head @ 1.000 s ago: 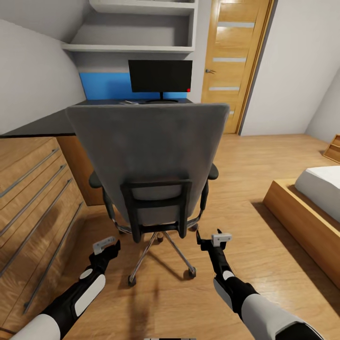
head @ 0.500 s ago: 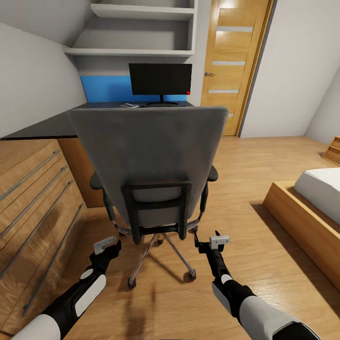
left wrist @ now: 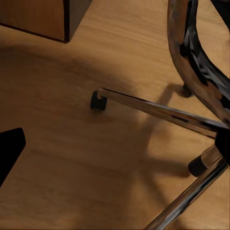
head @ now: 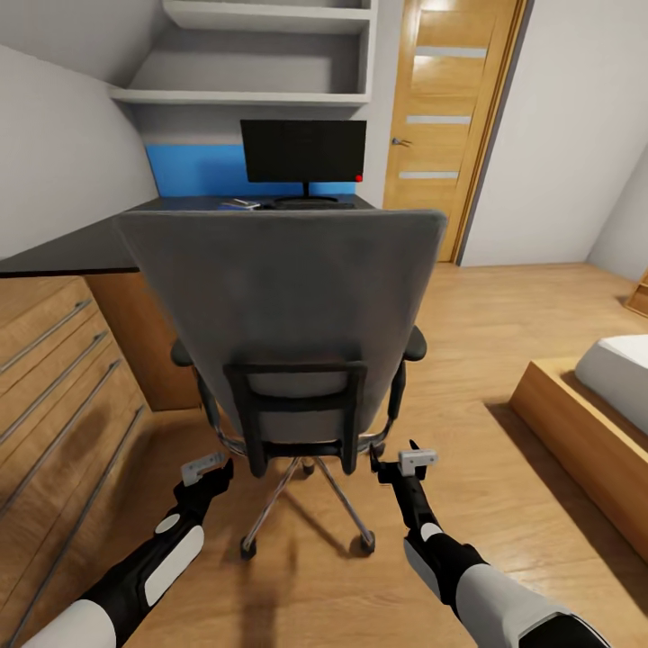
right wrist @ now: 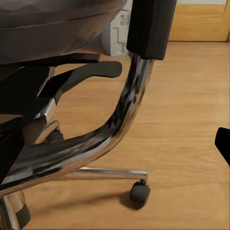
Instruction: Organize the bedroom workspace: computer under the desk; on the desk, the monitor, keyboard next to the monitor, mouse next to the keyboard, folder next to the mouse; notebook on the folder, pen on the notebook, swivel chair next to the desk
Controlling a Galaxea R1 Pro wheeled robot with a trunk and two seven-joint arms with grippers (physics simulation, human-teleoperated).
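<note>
the desk (head: 135,225) runs along the left wall to the far corner, its dark top bearing the monitor (head: 303,151) upright at the back. the swivel chair (head: 283,315) stands in front of the robot, its grey back facing it, chrome star base (left wrist: 163,112) on the wood floor (head: 468,360). something small and pale lies on the desk left of the monitor's base, too small to name. the left gripper (head: 205,470) and right gripper (head: 405,461) hang low behind the chair base, holding nothing; how far their fingers are parted i cannot tell.
</note>
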